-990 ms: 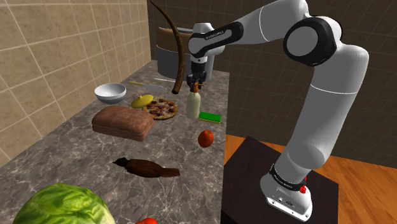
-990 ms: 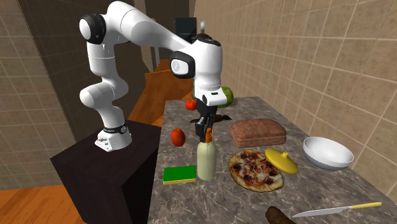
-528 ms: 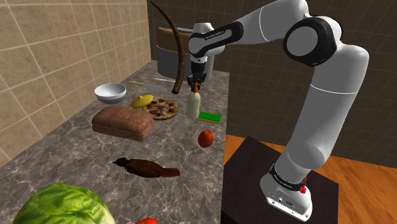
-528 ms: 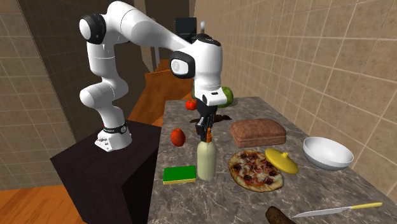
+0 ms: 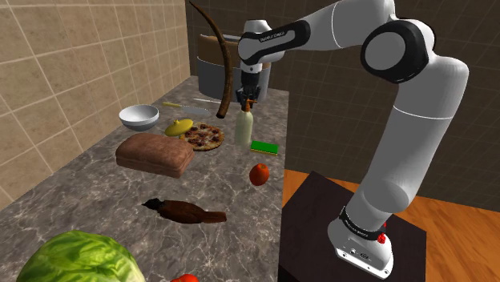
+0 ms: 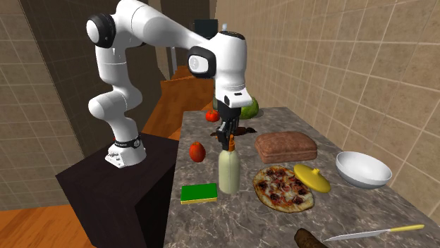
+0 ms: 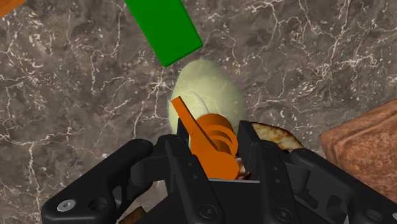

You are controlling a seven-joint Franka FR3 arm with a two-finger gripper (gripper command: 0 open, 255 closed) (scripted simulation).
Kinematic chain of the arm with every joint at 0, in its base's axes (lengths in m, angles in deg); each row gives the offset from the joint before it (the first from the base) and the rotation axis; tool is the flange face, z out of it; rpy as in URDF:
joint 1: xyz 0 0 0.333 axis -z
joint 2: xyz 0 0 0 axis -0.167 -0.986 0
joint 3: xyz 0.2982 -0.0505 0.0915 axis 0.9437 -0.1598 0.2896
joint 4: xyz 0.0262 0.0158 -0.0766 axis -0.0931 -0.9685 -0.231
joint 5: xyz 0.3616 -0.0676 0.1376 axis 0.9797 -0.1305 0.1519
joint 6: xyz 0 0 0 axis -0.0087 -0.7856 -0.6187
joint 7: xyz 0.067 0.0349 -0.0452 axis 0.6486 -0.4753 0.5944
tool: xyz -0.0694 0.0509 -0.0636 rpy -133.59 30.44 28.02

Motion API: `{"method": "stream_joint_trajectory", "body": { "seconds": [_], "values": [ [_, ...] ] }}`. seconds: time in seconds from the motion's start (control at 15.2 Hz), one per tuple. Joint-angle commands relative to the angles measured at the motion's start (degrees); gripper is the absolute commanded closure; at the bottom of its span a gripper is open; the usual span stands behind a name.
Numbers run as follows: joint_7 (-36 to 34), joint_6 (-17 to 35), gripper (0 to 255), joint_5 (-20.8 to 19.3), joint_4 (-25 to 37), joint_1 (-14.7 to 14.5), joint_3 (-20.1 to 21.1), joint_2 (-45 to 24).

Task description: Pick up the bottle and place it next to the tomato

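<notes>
Directly beneath the gripper, the bottle is clasped at its top

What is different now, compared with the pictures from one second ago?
The gripper, shut on the bottle's orange top, has gone up a little, and the bottle has risen with it, upright. The tomato, the green sponge, the pizza and the bread lie as before.
</notes>
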Motion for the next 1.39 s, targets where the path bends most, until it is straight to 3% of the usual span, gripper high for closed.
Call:
{"method": "stream_joint_trajectory", "body": {
  "seconds": [0.0, 1.32],
  "values": [
    [0.0, -1.4, 255, 0.0, 1.2, 0.0, 0.0, 0.2],
    [-0.3, -16.5, 255, -0.2, 15.4, 0.1, -0.1, 1.1]
  ]
}}
